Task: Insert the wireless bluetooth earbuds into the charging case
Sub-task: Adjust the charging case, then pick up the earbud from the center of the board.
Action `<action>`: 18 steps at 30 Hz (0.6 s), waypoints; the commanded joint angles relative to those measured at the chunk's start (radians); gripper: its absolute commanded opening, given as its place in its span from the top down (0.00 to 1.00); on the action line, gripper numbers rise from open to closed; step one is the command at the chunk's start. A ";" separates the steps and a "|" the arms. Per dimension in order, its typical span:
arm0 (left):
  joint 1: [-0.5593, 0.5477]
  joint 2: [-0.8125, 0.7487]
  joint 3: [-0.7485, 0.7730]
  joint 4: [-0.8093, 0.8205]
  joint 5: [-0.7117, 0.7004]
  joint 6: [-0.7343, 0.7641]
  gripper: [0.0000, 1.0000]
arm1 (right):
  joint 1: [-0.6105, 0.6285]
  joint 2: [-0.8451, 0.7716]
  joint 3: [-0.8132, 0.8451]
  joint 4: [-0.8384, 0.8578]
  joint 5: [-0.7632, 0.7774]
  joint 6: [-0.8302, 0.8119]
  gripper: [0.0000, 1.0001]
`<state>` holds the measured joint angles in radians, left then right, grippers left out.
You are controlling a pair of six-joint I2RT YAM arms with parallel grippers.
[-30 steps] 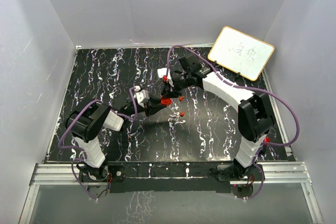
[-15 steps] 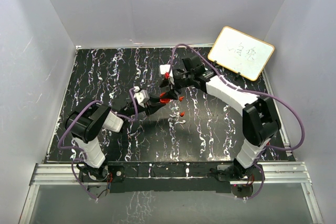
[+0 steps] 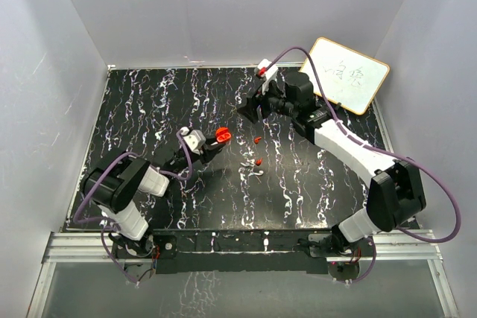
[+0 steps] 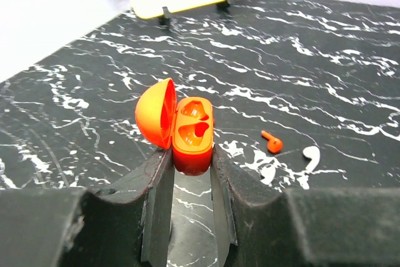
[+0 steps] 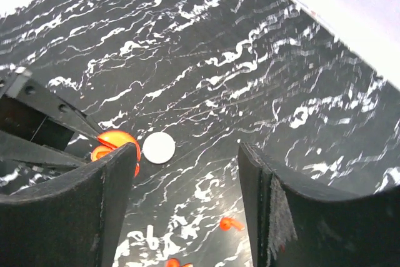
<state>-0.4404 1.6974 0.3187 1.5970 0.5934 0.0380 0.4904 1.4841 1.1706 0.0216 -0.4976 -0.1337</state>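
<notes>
Charging case (image 4: 192,130) is up front, lid swung open, clenched between the fingers of my left gripper (image 4: 190,157). I can make out that its sockets hold nothing. One earbud (image 5: 230,223) lies loose on the marbled table (image 5: 262,60), the other earbud (image 5: 172,262) is cut off at the wrist view's bottom edge. My right gripper (image 5: 185,154) hangs released, one finger hiding part of the case.
</notes>
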 commanded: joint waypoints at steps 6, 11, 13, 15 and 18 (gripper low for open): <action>0.006 -0.128 -0.037 0.190 -0.105 0.003 1.00 | 0.000 0.038 -0.059 -0.093 0.370 0.275 0.40; 0.006 -0.131 -0.048 0.190 -0.100 0.002 1.00 | 0.001 0.098 -0.017 -0.204 0.379 0.249 0.49; 0.006 -0.136 -0.053 0.190 -0.098 0.000 1.00 | 0.003 0.118 -0.012 -0.247 0.383 0.248 0.51; 0.006 -0.144 -0.057 0.190 -0.099 -0.002 1.00 | 0.006 0.120 -0.030 -0.265 0.391 0.250 0.52; 0.007 -0.148 -0.059 0.190 -0.095 0.000 1.00 | 0.017 0.099 -0.066 -0.272 0.401 0.245 0.52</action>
<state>-0.4397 1.6028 0.2615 1.6012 0.4931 0.0334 0.4934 1.6211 1.1133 -0.2359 -0.1337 0.1104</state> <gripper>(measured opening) 0.248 0.487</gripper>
